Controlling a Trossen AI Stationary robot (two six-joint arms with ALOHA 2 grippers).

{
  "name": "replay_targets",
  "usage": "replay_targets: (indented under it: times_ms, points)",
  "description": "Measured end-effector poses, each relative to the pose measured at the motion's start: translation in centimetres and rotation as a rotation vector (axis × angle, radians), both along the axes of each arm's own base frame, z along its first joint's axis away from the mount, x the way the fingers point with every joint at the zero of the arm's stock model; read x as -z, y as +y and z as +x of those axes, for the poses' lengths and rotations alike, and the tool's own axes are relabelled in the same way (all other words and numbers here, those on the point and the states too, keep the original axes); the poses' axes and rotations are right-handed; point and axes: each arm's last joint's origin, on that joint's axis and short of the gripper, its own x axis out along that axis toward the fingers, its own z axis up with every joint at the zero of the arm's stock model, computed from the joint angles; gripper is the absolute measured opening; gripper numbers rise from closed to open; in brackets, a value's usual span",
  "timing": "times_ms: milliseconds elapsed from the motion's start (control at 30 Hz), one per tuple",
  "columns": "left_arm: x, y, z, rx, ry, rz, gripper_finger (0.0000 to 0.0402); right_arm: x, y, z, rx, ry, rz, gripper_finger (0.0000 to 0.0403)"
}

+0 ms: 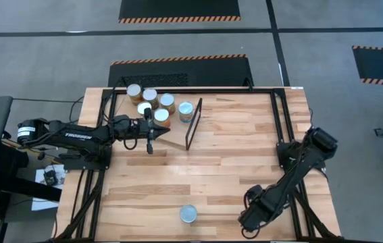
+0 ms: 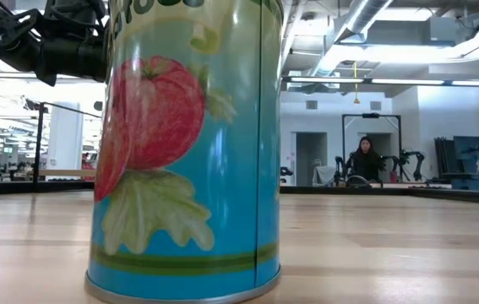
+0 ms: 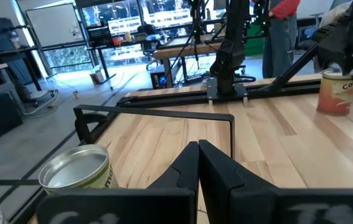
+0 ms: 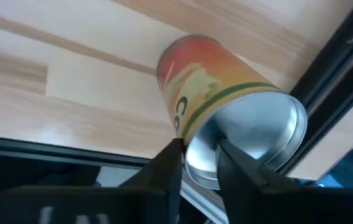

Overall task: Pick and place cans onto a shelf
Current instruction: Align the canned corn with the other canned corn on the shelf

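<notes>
- Fingers of my left gripper (image 1: 150, 147) pressed together, empty, beside the silver-topped cans (image 1: 150, 96) on the tilted wooden shelf (image 1: 177, 135)
- I cannot tell my right gripper's (image 1: 248, 217) fingers; a lone cylindrical can (image 1: 188, 214) stands near it

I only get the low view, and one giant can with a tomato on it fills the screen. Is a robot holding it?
Observer: No. In the high view the lone can stands by itself near the table's lower edge. The right gripper is beside it with its fingers mostly shut.
Operator: Are there any more cans?
Observer: Yes, six cans stand clustered on the shelf, at the table's upper left in the high view.
Operator: And the other arm?
Observer: The left gripper is at the shelf next to those cans, with its fingers shut on nothing.
</notes>
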Motion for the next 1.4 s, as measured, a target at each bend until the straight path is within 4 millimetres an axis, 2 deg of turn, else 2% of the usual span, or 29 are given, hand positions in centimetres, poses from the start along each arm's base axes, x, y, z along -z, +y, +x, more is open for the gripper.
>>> replay_targets:
  times_ms: [233, 467, 667, 833, 967, 1167, 1400]
  points:
    - [0.1, 0.0, 0.0, -0.008, 0.008, -0.002, 0.0000, -1.0, -2.3, 1.2, -0.131, -0.043, 0.004, 0.0013]
    - [0.1, 0.1, 0.0, -0.031, 0.008, 0.000, 0.0000, -5.5, -6.7, 2.9, -0.261, -0.171, -0.077, 0.0008]
    - [0.0, 0.1, -0.1, -0.048, 0.006, 0.003, 0.0000, -8.1, -12.3, 7.1, -0.475, -0.342, -0.199, 0.0010]
    - [0.4, 0.8, -0.2, -0.079, 0.047, -0.003, 0.0000, -7.2, -16.0, 12.5, -0.766, -0.479, -0.239, 0.0010]
    - [0.8, 1.4, -0.6, -0.113, 0.095, -0.022, 0.0000, -6.6, -17.5, 16.6, -1.038, -0.583, -0.269, 0.0009]
    - [0.7, 1.7, -1.0, -0.130, 0.118, -0.029, 0.0000, -5.0, -17.1, 21.1, -1.410, -0.557, -0.261, 0.0009]
    - [0.5, 1.5, -1.5, -0.124, 0.127, -0.028, 0.0000, -2.3, -15.8, 23.9, -1.726, -0.499, -0.227, 0.0009]
